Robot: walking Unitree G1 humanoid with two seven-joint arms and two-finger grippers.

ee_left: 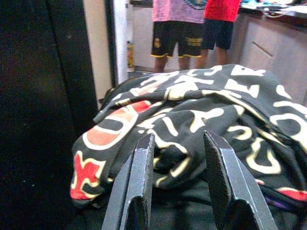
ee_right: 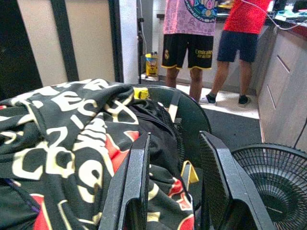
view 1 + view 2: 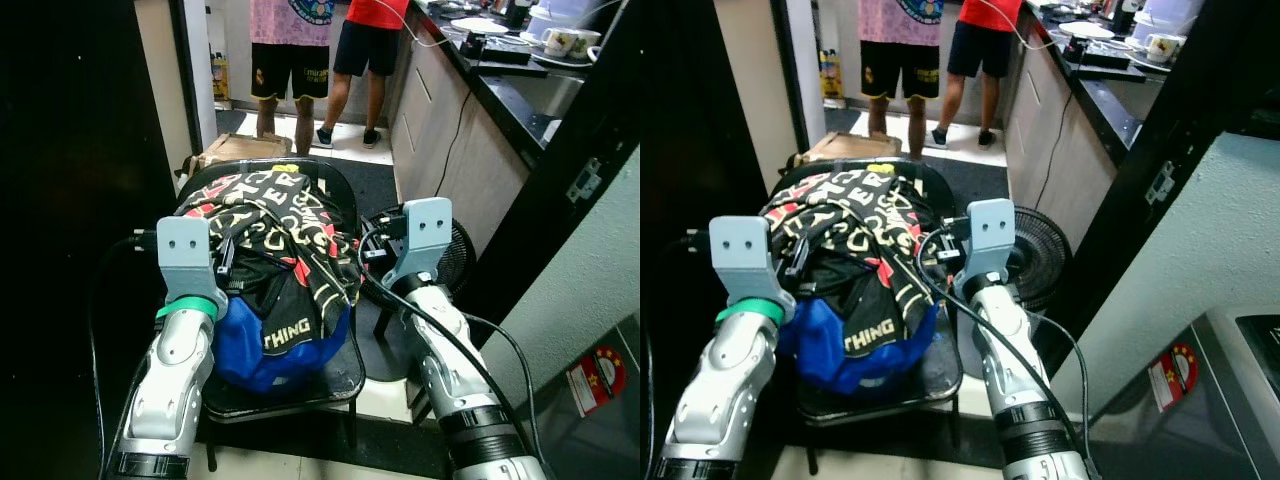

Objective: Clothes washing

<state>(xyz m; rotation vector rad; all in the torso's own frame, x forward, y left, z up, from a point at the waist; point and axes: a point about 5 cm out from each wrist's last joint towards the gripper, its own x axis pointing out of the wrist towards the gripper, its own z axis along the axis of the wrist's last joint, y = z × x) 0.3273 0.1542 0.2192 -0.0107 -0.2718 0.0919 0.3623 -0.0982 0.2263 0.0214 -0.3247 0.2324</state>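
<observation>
A heap of clothes (image 3: 275,230) lies on a black chair (image 3: 335,385): a black garment with cream letters and red patches on top, a blue garment (image 3: 250,355) under it. My left gripper (image 1: 178,136) is open at the heap's left side, its fingers pointing over the black fabric with nothing between them. At the heap's right side, near the chair back, my right gripper (image 2: 175,136) is open and holds nothing. In the eye views the grey wrist mounts (image 3: 185,255) (image 3: 425,230) flank the heap.
A black floor fan (image 3: 455,255) stands right of the chair. Two people (image 3: 290,50) (image 3: 365,40) stand beyond it by a dark counter (image 3: 520,95). A cardboard box (image 3: 240,148) sits behind the chair. A grey appliance (image 3: 1240,400) is at the near right.
</observation>
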